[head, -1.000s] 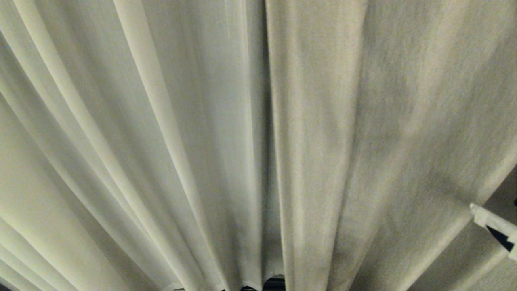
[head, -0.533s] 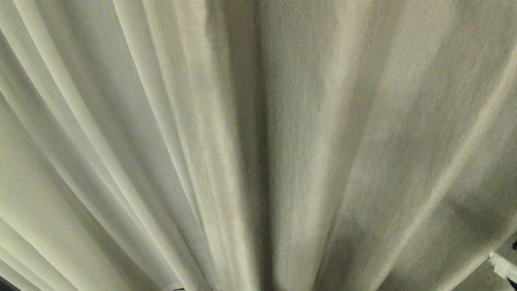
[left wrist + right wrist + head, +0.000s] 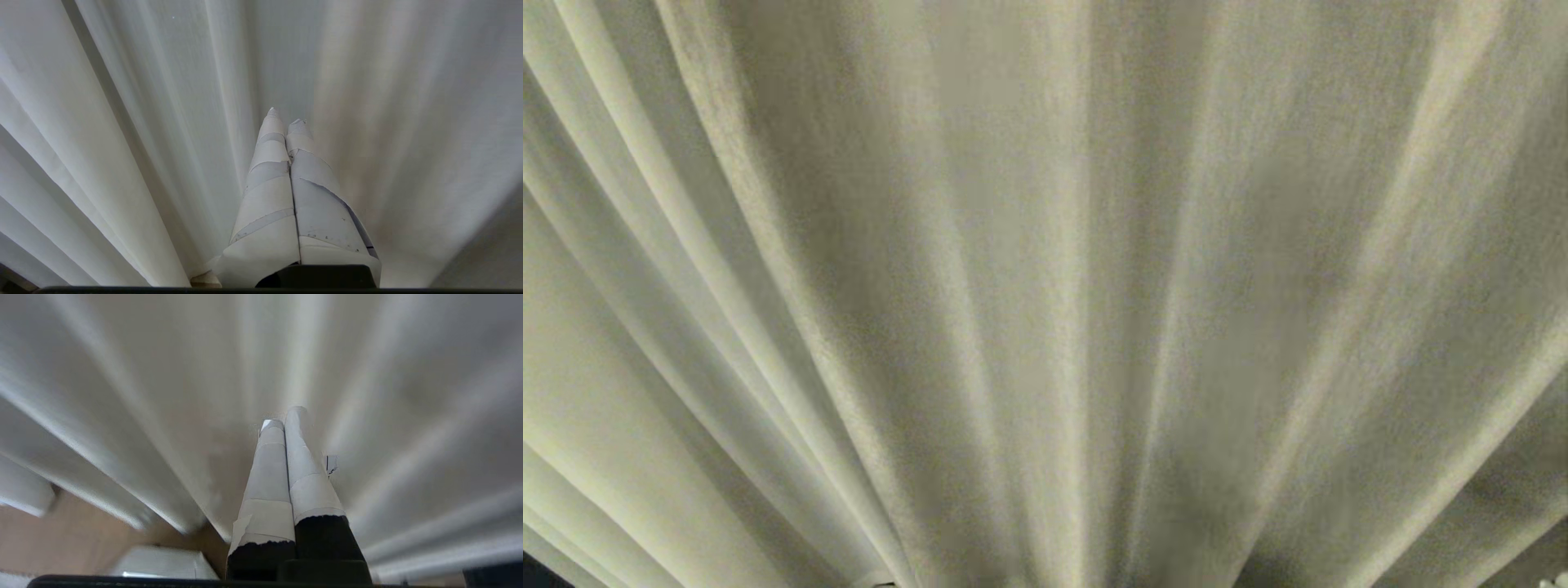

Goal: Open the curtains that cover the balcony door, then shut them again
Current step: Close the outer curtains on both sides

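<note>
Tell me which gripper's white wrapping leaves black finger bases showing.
The right gripper: its wrap ends partway, black below. The left gripper is wrapped white right down.

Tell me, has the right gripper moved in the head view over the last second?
Yes. It showed at the lower right edge against the curtains; it has slid down and out at that corner. The right gripper is now shut, holding nothing.

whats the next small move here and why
Probably none, or a small pull back: the curtains cover the whole head view with no gap, and the left gripper and right gripper are both shut on nothing, just short of the fabric.
</note>
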